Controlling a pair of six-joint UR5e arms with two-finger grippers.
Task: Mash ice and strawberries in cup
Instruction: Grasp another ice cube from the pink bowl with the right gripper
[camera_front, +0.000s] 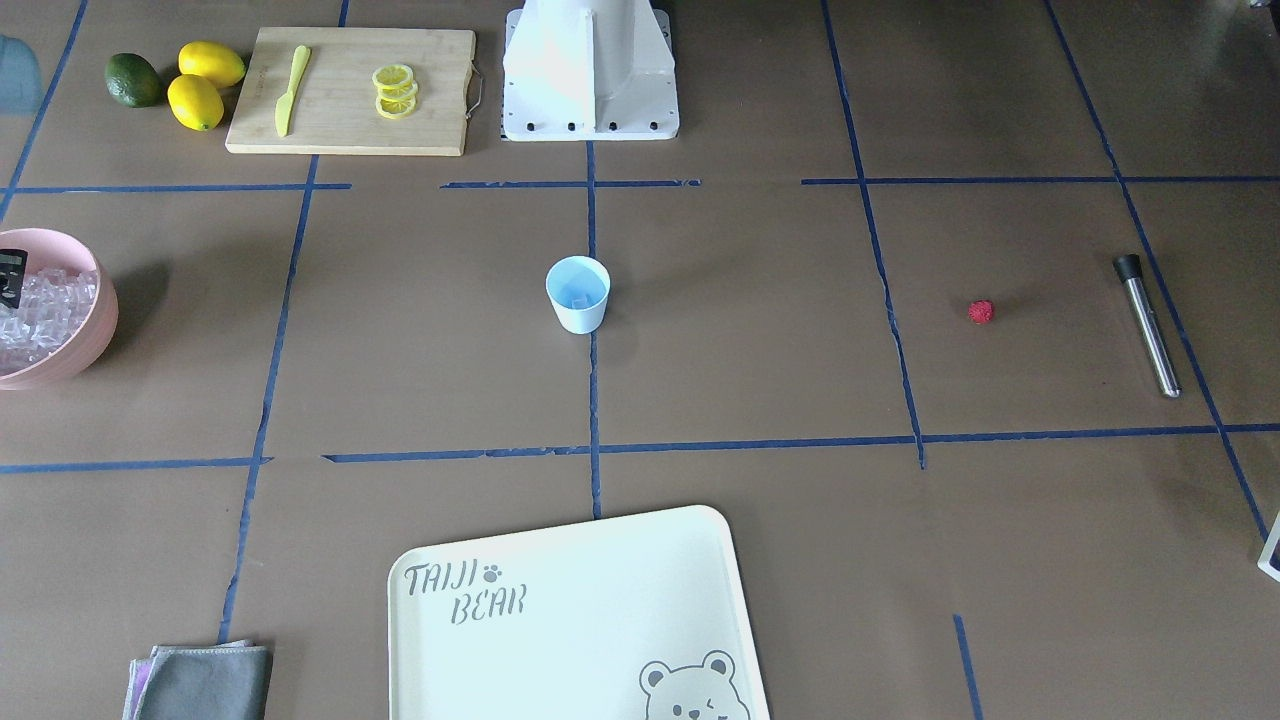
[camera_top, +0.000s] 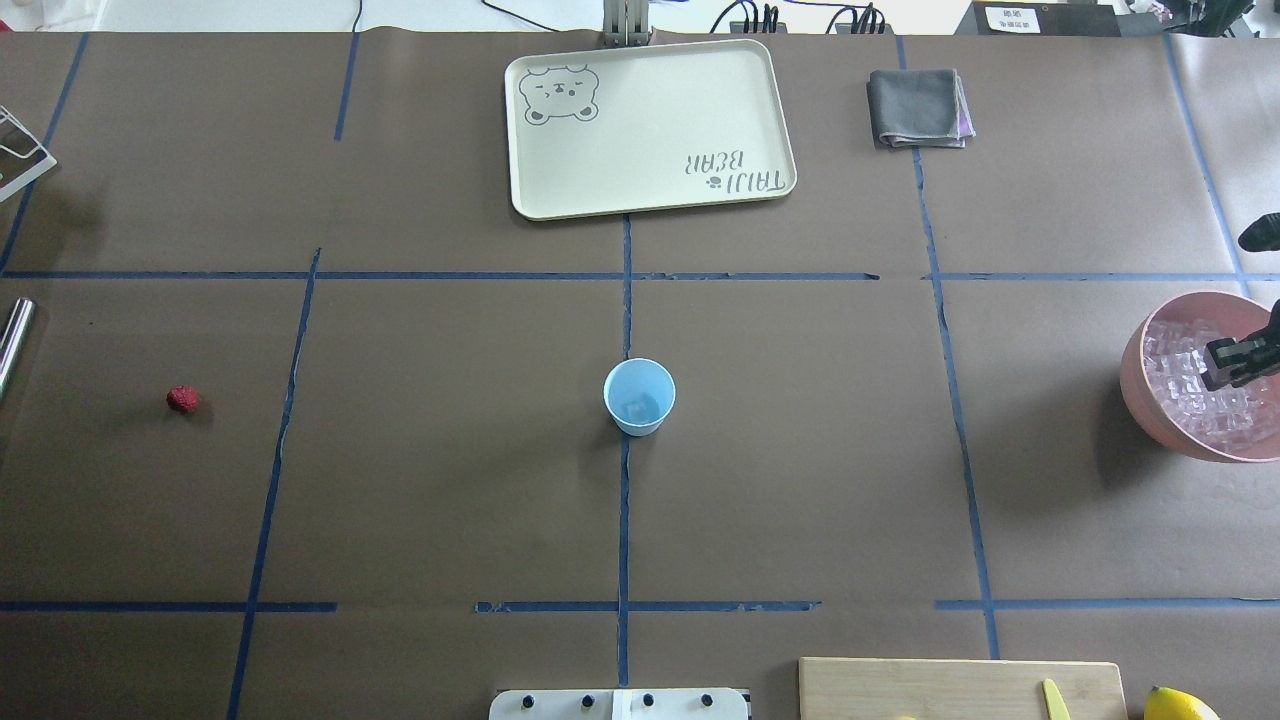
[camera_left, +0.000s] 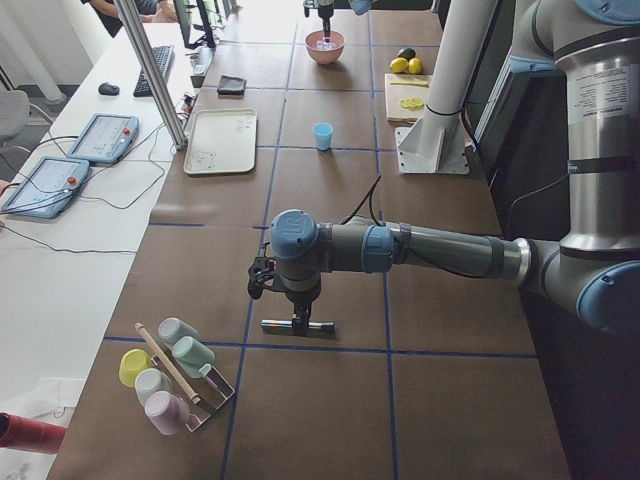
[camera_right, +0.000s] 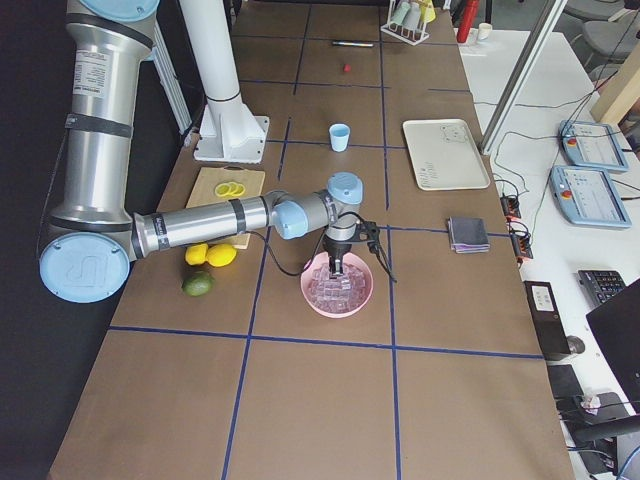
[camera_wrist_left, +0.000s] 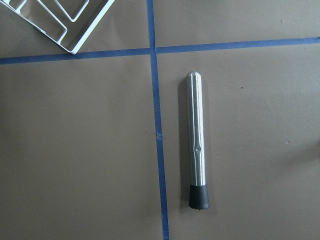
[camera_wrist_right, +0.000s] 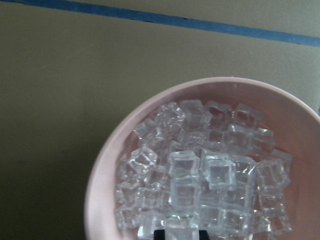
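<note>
Right claw (camera_top: 1222, 365): down in pink bowl (camera_wrist_right: 107, 165), tips narrowed, pinching one cube of ice (camera_wrist_right: 181, 225).
Left claw (camera_left: 299, 315): over muddler (camera_wrist_left: 196, 140); spread cannot be told.
Cup (camera_top: 639, 397): between both claws, well apart.
Strawberry (camera_top: 183, 399): on counter (camera_top: 450, 500), nearer left claw.

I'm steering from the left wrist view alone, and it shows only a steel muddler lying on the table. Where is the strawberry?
Observer: The strawberry lies loose on the table, on the left arm's side, well apart from the cup.
Operator: Is the cup upright?
Observer: Yes, it stands upright near the table's middle, with neither arm near it.
Operator: And the right arm?
Observer: The right gripper hangs over the ice heaped in the pink bowl. I cannot tell whether it grips a cube.
</note>
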